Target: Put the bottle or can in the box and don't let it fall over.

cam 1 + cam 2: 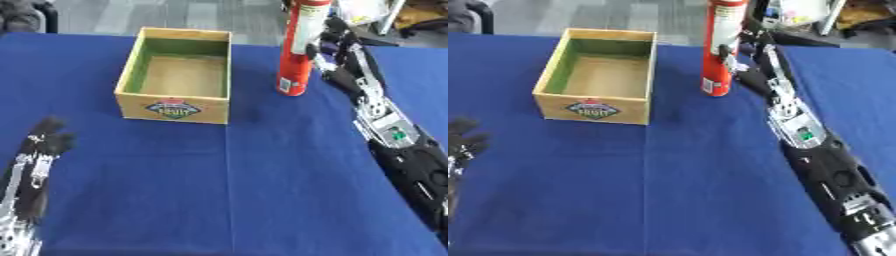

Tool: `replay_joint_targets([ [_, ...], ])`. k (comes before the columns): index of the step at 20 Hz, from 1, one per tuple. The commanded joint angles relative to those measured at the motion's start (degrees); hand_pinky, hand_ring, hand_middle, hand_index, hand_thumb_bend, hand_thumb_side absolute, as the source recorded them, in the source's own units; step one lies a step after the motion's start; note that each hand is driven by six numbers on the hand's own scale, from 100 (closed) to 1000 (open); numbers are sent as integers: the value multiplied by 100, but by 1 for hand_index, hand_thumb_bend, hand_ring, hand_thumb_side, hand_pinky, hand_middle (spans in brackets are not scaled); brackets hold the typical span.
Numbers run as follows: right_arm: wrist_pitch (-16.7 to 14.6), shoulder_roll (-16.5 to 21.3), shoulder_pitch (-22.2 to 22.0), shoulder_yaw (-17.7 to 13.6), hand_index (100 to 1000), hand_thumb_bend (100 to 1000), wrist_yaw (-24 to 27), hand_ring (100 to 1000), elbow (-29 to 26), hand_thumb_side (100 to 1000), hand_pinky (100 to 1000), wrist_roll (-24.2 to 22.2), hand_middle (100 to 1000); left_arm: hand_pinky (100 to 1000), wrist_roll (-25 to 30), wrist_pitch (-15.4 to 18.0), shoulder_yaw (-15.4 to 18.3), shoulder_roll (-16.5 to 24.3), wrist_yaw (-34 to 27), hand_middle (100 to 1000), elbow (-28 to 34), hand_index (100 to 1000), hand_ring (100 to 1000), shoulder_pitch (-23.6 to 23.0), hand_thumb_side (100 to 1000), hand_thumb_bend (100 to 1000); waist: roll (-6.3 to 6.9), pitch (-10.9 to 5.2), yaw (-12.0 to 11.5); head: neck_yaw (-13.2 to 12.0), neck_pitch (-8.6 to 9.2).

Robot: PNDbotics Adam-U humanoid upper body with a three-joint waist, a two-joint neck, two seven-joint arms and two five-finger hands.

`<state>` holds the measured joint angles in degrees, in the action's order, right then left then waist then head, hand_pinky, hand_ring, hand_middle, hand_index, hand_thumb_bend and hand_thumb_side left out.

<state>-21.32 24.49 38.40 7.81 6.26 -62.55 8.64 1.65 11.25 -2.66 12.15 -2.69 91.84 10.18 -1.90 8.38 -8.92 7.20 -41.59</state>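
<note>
The tall red can (298,47) stands upright on the blue desk (262,190), long axis vertical with its top away from the cloth, just right of the wooden box (178,75). The right hand (337,50) is open at the can's side. Being tall and narrow, it could tip against the box wall if carried low. The left hand (45,137) rests relaxed, lower left.
</note>
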Motion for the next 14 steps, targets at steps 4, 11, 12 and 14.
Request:
replay_joint_targets([
  [4, 1, 189, 126, -83, 1000, 335, -29, 952, 84, 399, 877, 79, 966, 856, 13, 6, -5, 62, -8, 850, 92, 943, 820, 72, 755, 433, 16, -73, 1, 5, 71],
  [11, -6, 199, 228, -115, 1000, 337, -33, 952, 288, 400, 876, 141, 965, 856, 16, 8, -5, 61, -5, 850, 95, 943, 822, 73, 756, 433, 15, -57, -22, 9, 74],
  [12, -10, 200, 245, -118, 1000, 337, -32, 952, 315, 400, 876, 149, 965, 856, 18, 8, -6, 60, -5, 850, 96, 944, 822, 76, 756, 433, 15, -52, -28, 10, 78],
  [14, -14, 203, 286, -125, 1000, 336, -34, 952, 372, 400, 875, 161, 965, 856, 21, 8, -9, 57, -4, 850, 98, 944, 823, 83, 756, 433, 14, -40, -41, 13, 87],
])
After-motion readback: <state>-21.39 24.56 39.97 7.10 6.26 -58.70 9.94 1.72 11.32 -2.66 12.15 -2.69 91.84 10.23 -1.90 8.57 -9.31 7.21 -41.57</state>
